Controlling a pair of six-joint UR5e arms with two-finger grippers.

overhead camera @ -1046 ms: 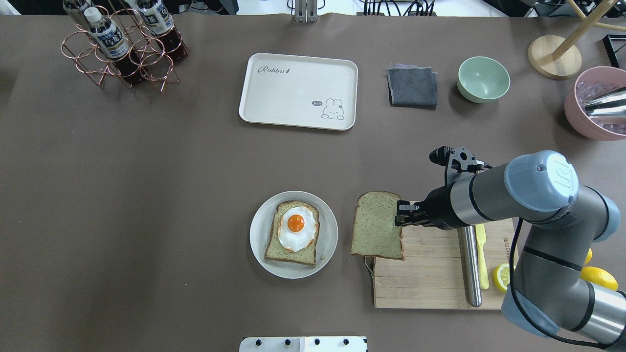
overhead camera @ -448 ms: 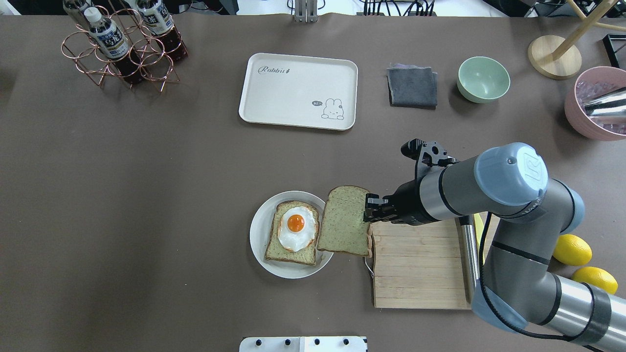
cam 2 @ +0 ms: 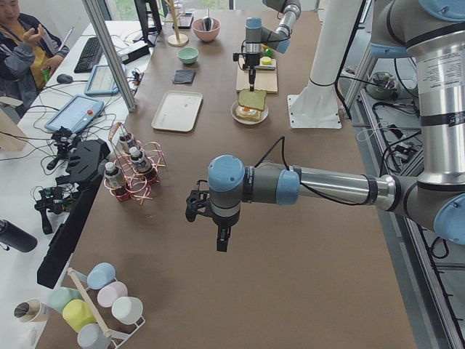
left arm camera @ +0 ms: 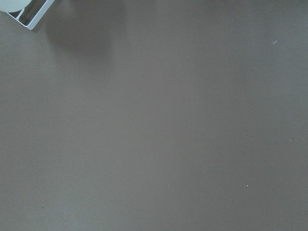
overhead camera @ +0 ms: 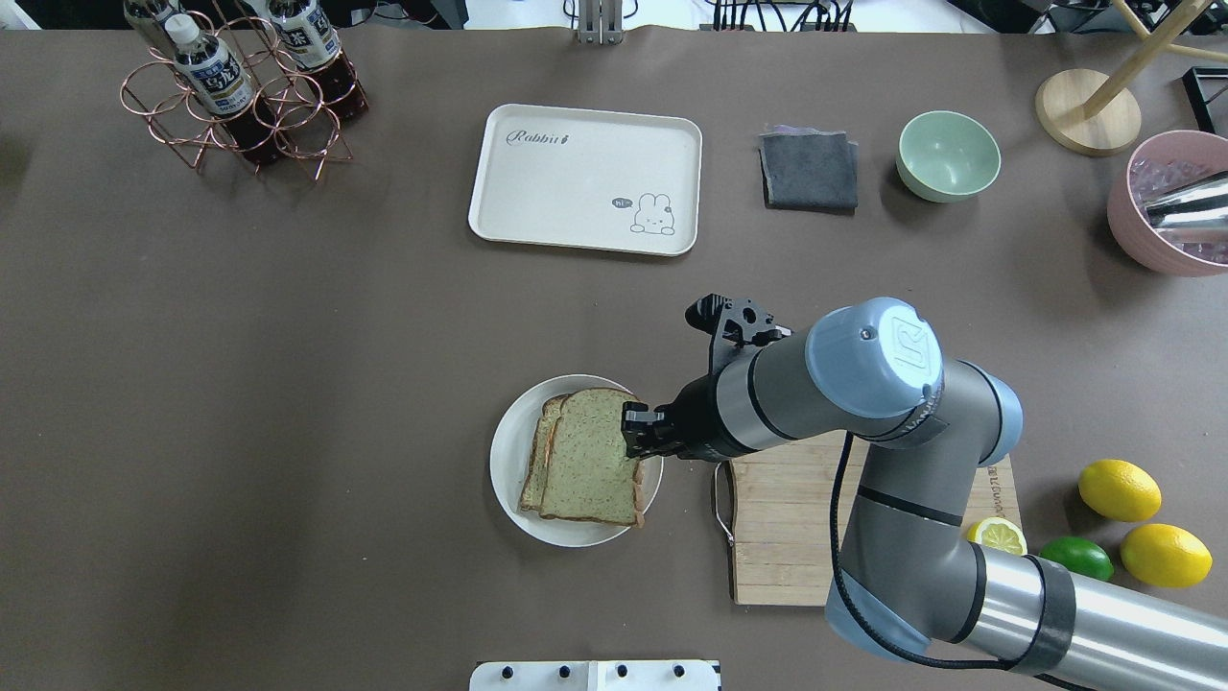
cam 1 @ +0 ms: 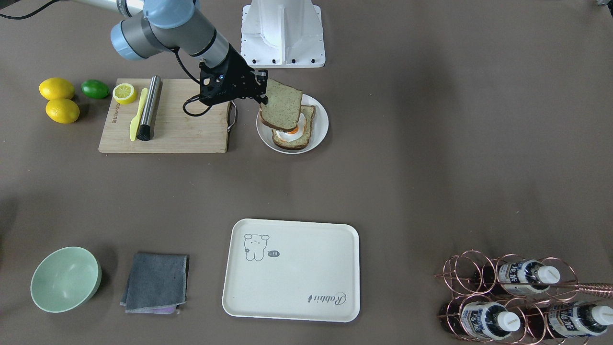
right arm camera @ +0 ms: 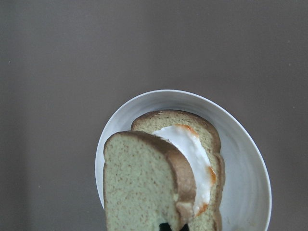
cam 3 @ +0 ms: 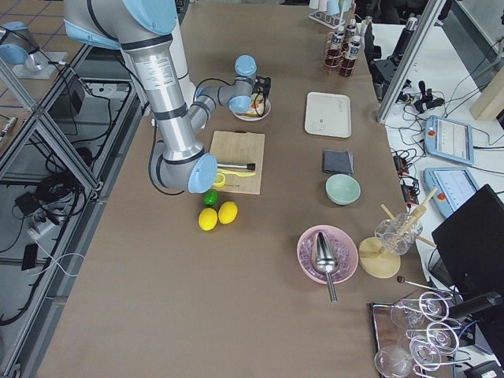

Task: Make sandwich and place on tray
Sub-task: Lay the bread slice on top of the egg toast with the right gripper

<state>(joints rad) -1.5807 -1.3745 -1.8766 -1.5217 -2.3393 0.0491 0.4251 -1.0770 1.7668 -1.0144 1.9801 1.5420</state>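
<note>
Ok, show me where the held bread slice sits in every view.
Front-facing: held bread slice upper centre, over the white plate.
Overhead: slice lower centre.
Exterior left: slice top centre, far.
Exterior right: slice upper centre, tiny.
Left wrist: not in it.
Right wrist: slice bottom centre.
Shared landmark: the white plate.

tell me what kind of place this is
Probably a robotics lab with a mock kitchen set-up: the right gripper holds a bread slice over a plate, and a tablet and keyboard sit on a side desk.
</note>
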